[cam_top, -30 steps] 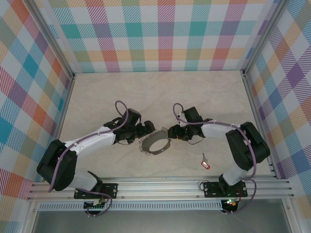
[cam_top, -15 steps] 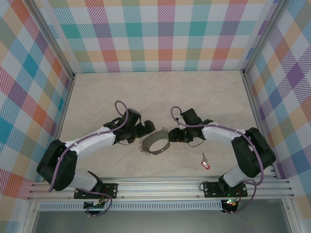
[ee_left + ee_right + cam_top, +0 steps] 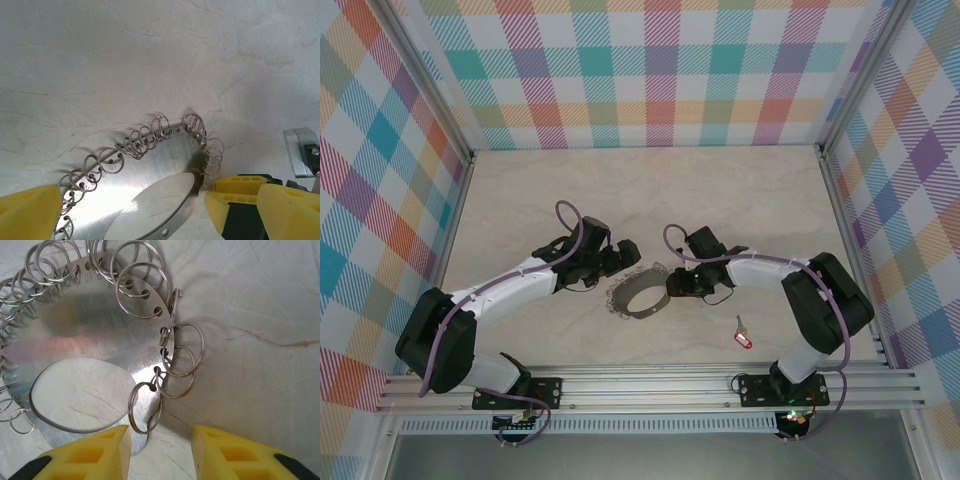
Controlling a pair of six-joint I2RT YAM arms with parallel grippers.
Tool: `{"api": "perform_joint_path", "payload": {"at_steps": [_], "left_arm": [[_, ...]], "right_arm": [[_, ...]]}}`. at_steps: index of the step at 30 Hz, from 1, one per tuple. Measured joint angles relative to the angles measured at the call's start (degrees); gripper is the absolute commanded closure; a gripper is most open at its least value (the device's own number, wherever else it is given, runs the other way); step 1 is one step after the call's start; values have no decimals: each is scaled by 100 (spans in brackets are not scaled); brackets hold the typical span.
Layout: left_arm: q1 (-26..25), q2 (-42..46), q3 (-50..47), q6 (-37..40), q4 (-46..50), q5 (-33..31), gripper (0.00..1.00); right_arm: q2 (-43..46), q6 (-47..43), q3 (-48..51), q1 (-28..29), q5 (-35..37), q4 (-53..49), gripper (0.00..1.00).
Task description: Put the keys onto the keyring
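The task was barely begun: the key (image 3: pixel 743 338) lay loose on the counter (image 3: pixel 620 190), to the near right of the keyring (image 3: pixel 640 296) and well apart from it, with neither arm close to it. Both arms were at the ring instead. The left fingers (image 3: pixel 30 212) stood wide apart, hovering well above the counter beyond the ring's far-left rim and its fringe of small wire loops, with no clear grip on it. The right fingers (image 3: pixel 90 455) were also apart at the ring's right edge, with one small loop and a bit of the rim in the gap between them, not yet clamped. Judging from this, everything remained to do: steady the ring, fetch the key and thread it onto a loop. The key's long axis ran roughly near to far, red head at the near end, silver blade pointing far and slightly left. The ring lay flat
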State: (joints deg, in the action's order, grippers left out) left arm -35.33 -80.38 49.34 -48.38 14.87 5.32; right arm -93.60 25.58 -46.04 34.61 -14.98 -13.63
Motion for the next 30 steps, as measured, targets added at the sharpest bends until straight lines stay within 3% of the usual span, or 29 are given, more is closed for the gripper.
{"api": "perform_joint_path", "payload": {"at_steps": [30], "left_arm": [[98,-2,0,22,-4,15,0]], "right_arm": [[-461,-103,-433,9,111,50,80]]}}
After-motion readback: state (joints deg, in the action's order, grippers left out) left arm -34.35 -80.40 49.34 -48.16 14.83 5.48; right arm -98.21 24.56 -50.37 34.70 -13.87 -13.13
